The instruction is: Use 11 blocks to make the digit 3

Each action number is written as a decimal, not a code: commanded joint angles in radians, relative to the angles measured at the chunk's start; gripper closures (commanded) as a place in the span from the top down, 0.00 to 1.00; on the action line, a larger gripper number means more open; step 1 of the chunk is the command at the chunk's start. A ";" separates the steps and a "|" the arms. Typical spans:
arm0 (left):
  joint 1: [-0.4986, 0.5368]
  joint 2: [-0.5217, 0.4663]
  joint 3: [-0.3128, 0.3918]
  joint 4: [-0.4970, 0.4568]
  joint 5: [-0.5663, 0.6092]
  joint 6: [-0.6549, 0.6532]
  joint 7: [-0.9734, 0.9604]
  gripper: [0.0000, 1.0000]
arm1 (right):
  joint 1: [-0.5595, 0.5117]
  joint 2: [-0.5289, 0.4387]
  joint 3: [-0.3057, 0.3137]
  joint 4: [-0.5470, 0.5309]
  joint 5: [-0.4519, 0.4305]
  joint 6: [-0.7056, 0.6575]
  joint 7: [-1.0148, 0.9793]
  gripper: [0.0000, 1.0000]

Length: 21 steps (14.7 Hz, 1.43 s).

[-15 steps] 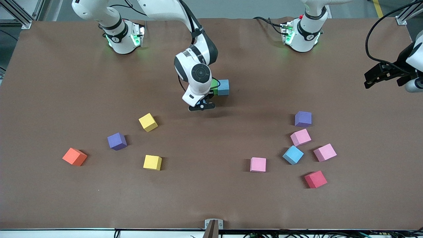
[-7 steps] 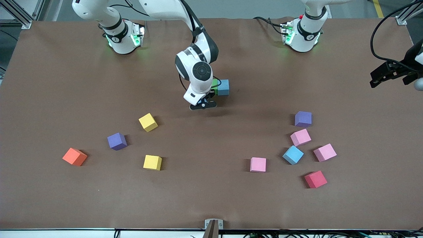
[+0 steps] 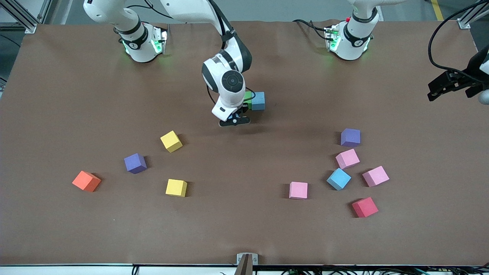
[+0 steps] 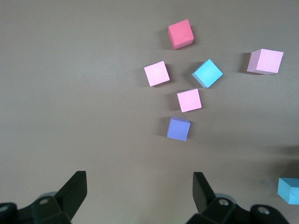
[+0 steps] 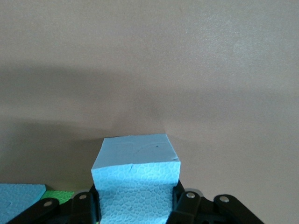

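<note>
My right gripper [image 3: 233, 121] is shut on a blue block [image 5: 135, 179] and hangs low over the middle of the table. Right beside it a green block [image 3: 248, 98] and a blue block [image 3: 259, 101] touch each other. Two yellow blocks [image 3: 171, 141] [image 3: 176, 187] and a purple one [image 3: 135, 163] lie toward the right arm's end. A purple block [image 3: 350, 137], three pink blocks [image 3: 347, 158] [image 3: 375, 176] [image 3: 298, 190], a blue one [image 3: 338, 178] and a red one [image 3: 365, 207] lie toward the left arm's end. My left gripper [image 3: 450, 84] [image 4: 139, 184] hangs open and empty above that end.
An orange cube [image 3: 86, 181] lies nearest the right arm's end, beside the purple block there. A metal bracket [image 3: 246, 259] sits at the table's front edge. Black cables [image 3: 439, 42] hang by the left hand.
The left gripper has hardly moved. The right gripper, still holding the blue block, has hardly moved either.
</note>
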 commanded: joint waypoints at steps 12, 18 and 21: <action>0.002 -0.018 -0.001 -0.008 -0.014 -0.009 0.013 1.00 | 0.014 -0.035 0.014 -0.065 -0.005 0.035 0.006 0.28; 0.001 -0.014 -0.007 -0.008 -0.014 -0.006 0.013 1.00 | 0.014 -0.041 0.014 -0.065 -0.005 0.029 0.008 0.28; 0.001 -0.014 -0.007 -0.008 -0.014 -0.006 0.015 1.00 | 0.014 -0.041 0.015 -0.065 -0.005 0.029 0.008 0.28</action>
